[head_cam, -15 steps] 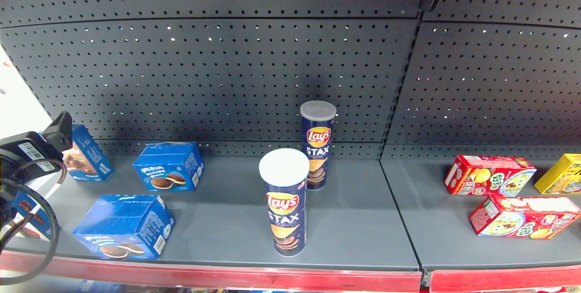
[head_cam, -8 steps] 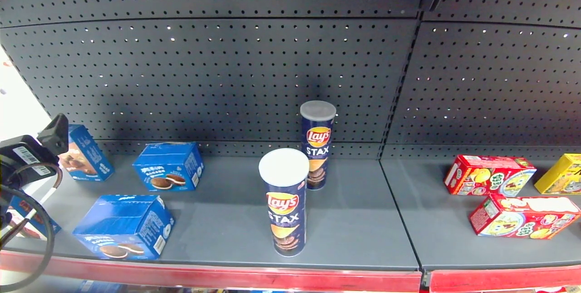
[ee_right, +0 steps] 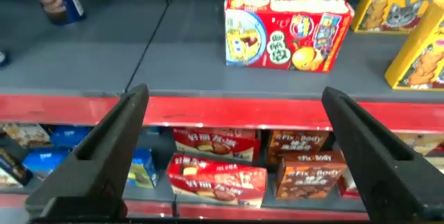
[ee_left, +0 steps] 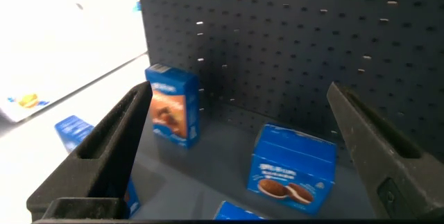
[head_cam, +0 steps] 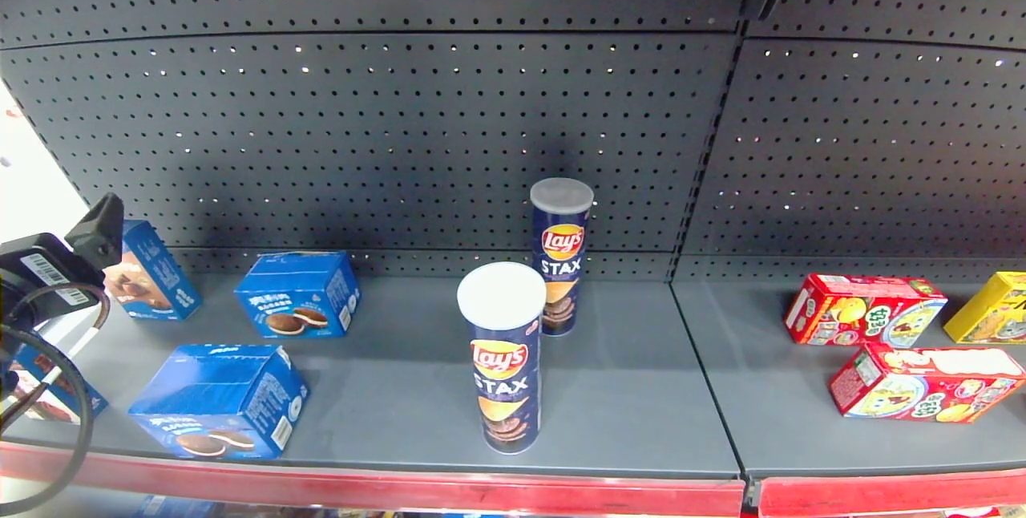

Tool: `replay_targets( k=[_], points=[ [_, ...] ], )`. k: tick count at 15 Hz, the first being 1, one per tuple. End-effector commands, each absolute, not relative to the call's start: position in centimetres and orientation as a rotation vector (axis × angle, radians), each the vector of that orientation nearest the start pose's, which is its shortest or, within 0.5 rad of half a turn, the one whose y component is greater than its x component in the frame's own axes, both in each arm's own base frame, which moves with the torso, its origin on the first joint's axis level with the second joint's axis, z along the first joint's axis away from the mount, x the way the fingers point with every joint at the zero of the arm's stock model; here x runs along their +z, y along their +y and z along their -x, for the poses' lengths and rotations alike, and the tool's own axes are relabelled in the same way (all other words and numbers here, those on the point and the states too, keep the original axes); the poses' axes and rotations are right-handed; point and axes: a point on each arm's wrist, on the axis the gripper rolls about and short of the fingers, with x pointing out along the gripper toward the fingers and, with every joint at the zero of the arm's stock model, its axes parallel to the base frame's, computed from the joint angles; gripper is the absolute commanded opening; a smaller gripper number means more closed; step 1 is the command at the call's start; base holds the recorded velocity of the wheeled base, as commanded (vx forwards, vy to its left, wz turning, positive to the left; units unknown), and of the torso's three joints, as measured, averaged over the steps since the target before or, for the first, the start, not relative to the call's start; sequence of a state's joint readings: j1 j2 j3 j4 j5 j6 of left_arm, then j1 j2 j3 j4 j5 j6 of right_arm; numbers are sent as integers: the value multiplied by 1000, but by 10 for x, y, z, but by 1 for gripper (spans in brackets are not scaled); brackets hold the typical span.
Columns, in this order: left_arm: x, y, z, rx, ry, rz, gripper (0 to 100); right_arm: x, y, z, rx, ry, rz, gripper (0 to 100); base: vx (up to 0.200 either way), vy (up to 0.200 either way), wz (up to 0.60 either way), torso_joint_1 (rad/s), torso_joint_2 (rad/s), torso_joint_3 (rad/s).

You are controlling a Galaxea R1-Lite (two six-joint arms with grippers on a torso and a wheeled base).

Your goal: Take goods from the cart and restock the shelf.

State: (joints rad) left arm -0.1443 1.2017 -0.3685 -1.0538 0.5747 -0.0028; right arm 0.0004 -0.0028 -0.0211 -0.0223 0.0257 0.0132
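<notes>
Sitting shelved: two cans (head_cam: 502, 358) (head_cam: 561, 257), four blue boxes (head_cam: 220, 398) (head_cam: 298, 293) (head_cam: 156, 271) (head_cam: 84, 399), two red boxes (head_cam: 866, 309) (head_cam: 926, 382); both tools (ee_left: 237, 91) (ee_right: 234, 93) gape.

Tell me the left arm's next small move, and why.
Probably draw the left gripper back off the shelf, ready to fetch more: it is open and holds nothing, and the blue boxes before it already stand on the shelf.

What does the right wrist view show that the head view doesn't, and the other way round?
Right wrist alone: the open right gripper and the lower shelf's boxes beneath it. Head alone: the blue cookie boxes at the robot's left. Both: the front red box, a yellow box and the shelf's red edge.
</notes>
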Motion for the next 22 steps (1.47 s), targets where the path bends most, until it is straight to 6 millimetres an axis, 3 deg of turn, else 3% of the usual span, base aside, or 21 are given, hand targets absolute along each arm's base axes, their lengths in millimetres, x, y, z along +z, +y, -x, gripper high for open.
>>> replay_targets(
  k=[1, 3, 15, 22],
  points=[
    [222, -11, -162, 418, -210, 79, 100, 82, 1, 23, 26, -66, -4, 100, 0, 0, 0, 0, 0, 0],
    [222, -11, -161, 417, -215, 81, 100, 74, 0, 23, 12, 12, -6, 100, 0, 0, 0, 0, 0, 0],
    [222, -11, -161, 420, -217, 82, 100, 75, 0, 23, 12, 0, -5, 100, 0, 0, 0, 0, 0, 0],
    [234, -7, -138, 416, -297, 113, 100, 75, 0, 23, 12, 0, -5, 100, 0, 0, 0, 0, 0, 0]
  ],
)
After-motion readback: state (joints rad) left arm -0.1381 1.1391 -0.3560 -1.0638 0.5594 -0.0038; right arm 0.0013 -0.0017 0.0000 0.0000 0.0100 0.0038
